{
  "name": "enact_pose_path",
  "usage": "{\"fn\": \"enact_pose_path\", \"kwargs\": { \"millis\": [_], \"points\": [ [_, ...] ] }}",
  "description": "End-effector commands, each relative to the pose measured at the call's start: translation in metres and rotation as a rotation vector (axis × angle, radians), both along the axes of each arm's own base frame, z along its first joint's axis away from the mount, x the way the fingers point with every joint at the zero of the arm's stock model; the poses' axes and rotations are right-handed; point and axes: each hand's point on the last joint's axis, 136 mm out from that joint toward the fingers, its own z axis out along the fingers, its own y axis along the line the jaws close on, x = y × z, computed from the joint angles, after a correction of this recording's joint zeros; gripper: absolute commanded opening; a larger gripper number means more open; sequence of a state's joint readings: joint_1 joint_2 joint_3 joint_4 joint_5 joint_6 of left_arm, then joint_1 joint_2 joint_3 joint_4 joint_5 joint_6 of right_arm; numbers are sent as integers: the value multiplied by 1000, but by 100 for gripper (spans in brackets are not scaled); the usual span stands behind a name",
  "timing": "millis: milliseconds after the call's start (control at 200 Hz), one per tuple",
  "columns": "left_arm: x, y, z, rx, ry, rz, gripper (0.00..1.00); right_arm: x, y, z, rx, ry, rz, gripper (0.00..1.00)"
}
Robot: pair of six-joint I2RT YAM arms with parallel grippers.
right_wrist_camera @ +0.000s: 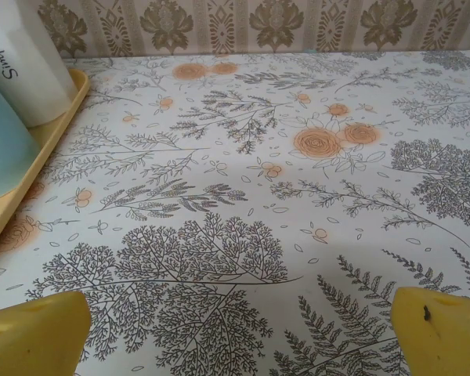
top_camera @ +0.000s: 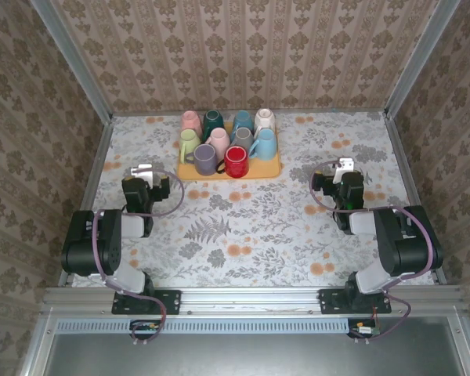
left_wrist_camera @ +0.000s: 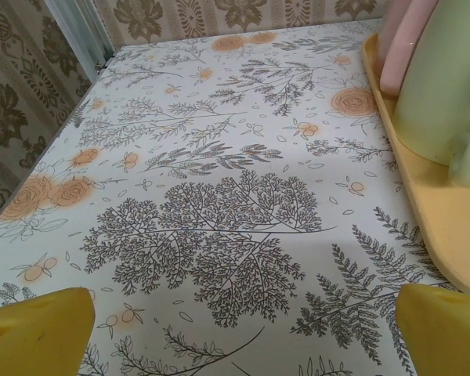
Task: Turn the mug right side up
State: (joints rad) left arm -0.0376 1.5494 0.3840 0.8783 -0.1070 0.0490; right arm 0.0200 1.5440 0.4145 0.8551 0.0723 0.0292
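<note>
Several mugs stand close together on a yellow tray [top_camera: 272, 168] at the back middle of the table. Most show flat bases upward; the red mug [top_camera: 235, 160] at the tray's front shows its flat base too. My left gripper [top_camera: 145, 174] sits left of the tray, open and empty, with yellow fingertips [left_wrist_camera: 39, 329] wide apart over bare tablecloth. A light green mug [left_wrist_camera: 446, 78] and a pink mug [left_wrist_camera: 399, 39] stand on the tray edge [left_wrist_camera: 435, 219] to its right. My right gripper [top_camera: 343, 168] is right of the tray, open and empty.
In the right wrist view a white lettered mug [right_wrist_camera: 27, 63] and a light blue mug [right_wrist_camera: 4, 145] stand on the tray's corner [right_wrist_camera: 31, 168] at the left. Floral tablecloth [top_camera: 243, 227] covers the table. Patterned walls and metal frame rails [top_camera: 70, 70] enclose three sides.
</note>
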Motion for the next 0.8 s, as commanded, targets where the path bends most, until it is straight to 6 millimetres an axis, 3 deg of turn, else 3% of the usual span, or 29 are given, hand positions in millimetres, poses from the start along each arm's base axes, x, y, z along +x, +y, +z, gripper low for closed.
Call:
{"fn": "enact_pose_path", "kwargs": {
  "millis": [0, 800],
  "points": [
    [4, -4, 8, -12, -18, -26, 100, 0, 0, 2, 10, -2, 12, 100],
    [4, -3, 7, -14, -16, -28, 100, 0, 0, 3, 11, -3, 13, 100]
  ]
}}
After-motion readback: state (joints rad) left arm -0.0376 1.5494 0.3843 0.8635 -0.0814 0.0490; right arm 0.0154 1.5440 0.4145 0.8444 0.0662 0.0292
